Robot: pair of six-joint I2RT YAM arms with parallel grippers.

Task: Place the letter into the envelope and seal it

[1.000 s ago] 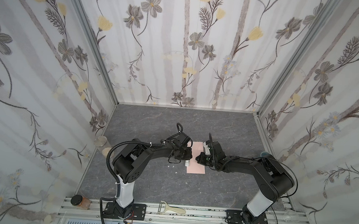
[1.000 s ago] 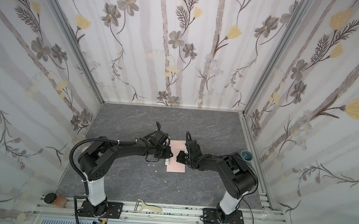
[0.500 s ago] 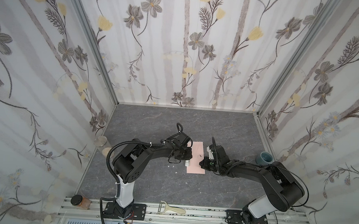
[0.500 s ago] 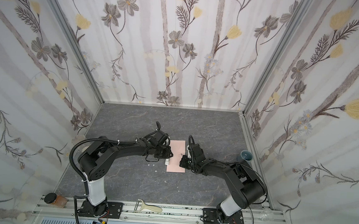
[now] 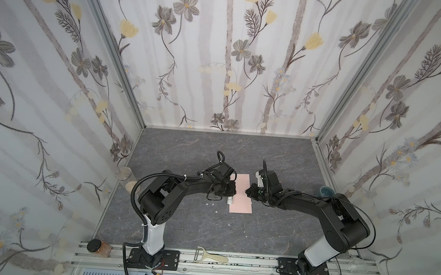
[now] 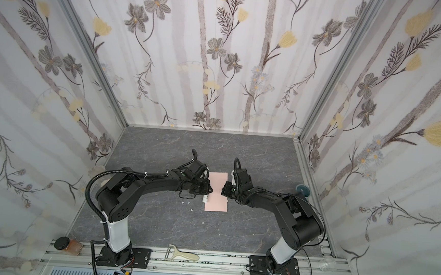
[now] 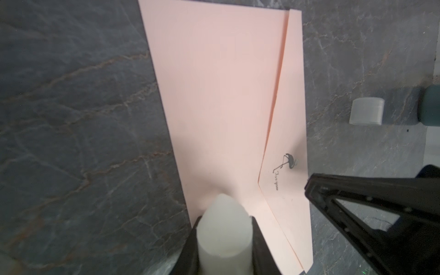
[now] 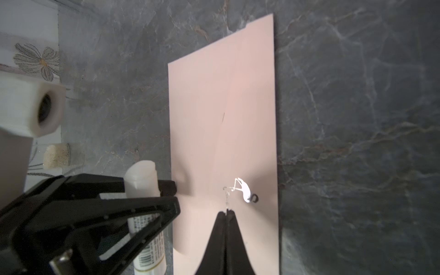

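Envelope: envelope [image 5: 241,198] lies flat on the table, mid-floor, btwn the two arms. Flap [image 7: 285,142] is folded down over the body, bird print facing up.
Letter: letter not visible anywhere; prob. inside the envelope, can't confirm.
L arm: left gripper [image 7: 223,252] fingers clamped on an uncapped glue stick [image 7: 222,221], tip just beside the envelope's long edge; contact unclear.
R arm: right gripper [image 8: 226,213] fingers together, tips raised above the flap next to the print.
Done: insertion and flap fold look complete.
Left: seal unverified; can't tell if glue is under the flap. Judged remaining: press-down, release, withdraw.
Surface: dark grey marble-look table [image 5: 207,230], a few white crumbs [image 5: 211,204] nr the envelope; white cap-like piece [image 7: 366,112] well apart from it.
Room: floral-paper walls on 3 sides. Peeler [image 5: 211,256] and jar [image 5: 96,248] on the front rail; teal cup [image 5: 325,190] by the R wall.
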